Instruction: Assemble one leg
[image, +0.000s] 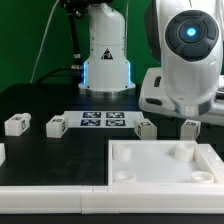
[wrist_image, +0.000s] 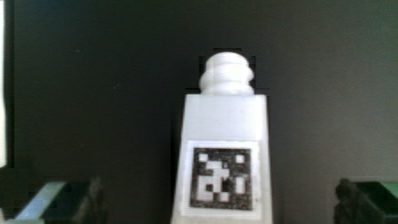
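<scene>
In the wrist view one leg (wrist_image: 226, 140), a chunky white block with a ridged knob at one end and a black-and-white tag on its face, lies on the black table. My gripper (wrist_image: 214, 205) is open around it. The dark fingertips (wrist_image: 63, 200) stand well apart from the leg on both sides, not touching it. In the exterior view several legs stand in a row: two at the left (image: 14, 124) (image: 57, 125), one near the middle (image: 146, 127), one at the right (image: 190, 126) under the arm's white head (image: 185, 60). The fingers do not show there.
The marker board (image: 103, 121) lies flat between the legs. A wide white tray-like piece with raised rim (image: 120, 150) fills the front right. Another flat white piece (image: 40, 192) lies along the front left. The arm's base (image: 105, 55) stands at the back.
</scene>
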